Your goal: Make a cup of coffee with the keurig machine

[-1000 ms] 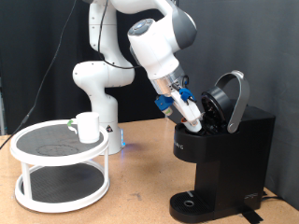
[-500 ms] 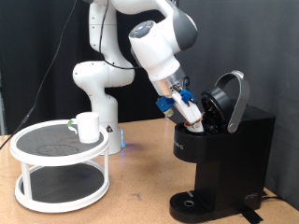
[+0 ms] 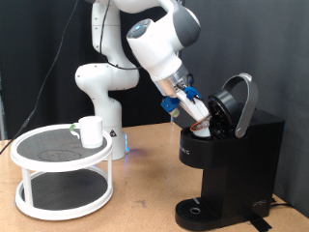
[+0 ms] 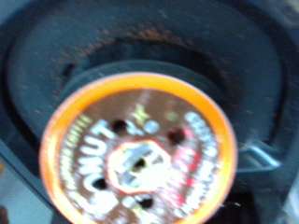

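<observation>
— Are the jaws closed on anything?
— Can't tell; the gripper point(image 3: 198, 111) hangs tilted at the open keurig machine point(image 3: 232, 155), a boxy matte-black body with rounded lid raised.
— And the pod point(image 4: 140, 149)?
— Round, orange-rimmed foil top, blurred, over the dark chamber.
— The cup point(image 3: 91, 131)?
— Smooth white cylinder on the round white two-tier stand point(image 3: 60, 166), well apart.

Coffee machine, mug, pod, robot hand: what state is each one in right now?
keurig machine: lid swung open, nothing on its drip tray.
cup: upright on the top tier of the white stand, away from the machine.
coffee pod: foil top facing the wrist camera, over the dark pod chamber.
end effector: at the machine's open top.
</observation>
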`<state>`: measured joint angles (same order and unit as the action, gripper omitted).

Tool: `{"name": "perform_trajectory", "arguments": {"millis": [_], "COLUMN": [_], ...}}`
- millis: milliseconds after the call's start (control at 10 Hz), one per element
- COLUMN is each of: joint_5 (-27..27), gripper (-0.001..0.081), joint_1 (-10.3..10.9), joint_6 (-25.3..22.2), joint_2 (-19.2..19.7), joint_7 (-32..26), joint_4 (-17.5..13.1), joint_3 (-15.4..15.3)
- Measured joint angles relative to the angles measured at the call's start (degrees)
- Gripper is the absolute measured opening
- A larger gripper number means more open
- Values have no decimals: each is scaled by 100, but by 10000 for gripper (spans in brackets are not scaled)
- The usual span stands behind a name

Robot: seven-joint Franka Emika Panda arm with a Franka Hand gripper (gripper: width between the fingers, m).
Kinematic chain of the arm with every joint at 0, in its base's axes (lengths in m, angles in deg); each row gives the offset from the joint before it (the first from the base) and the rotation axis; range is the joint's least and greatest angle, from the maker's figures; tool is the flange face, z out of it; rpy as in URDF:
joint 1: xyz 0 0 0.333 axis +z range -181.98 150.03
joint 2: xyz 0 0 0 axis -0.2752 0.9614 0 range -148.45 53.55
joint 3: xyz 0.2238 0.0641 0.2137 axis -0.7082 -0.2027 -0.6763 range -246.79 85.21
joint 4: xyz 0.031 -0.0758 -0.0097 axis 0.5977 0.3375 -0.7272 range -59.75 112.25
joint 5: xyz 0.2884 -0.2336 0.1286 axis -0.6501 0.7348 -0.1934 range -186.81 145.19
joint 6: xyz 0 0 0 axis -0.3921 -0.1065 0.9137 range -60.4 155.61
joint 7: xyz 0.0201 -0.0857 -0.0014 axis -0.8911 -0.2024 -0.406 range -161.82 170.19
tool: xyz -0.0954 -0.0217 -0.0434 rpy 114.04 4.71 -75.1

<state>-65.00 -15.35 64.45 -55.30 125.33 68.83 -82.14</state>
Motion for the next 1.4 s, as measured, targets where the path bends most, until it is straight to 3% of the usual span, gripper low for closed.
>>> {"name": "perform_trajectory", "arguments": {"millis": [1000, 1400], "joint_5": [-36, -348], "gripper": [734, 734], "joint_1": [59, -75], "joint_6": [-124, 85], "joint_2": [-18, -516], "joint_7": [80, -170], "joint_4": [257, 614], "joint_3": [-295, -106]}}
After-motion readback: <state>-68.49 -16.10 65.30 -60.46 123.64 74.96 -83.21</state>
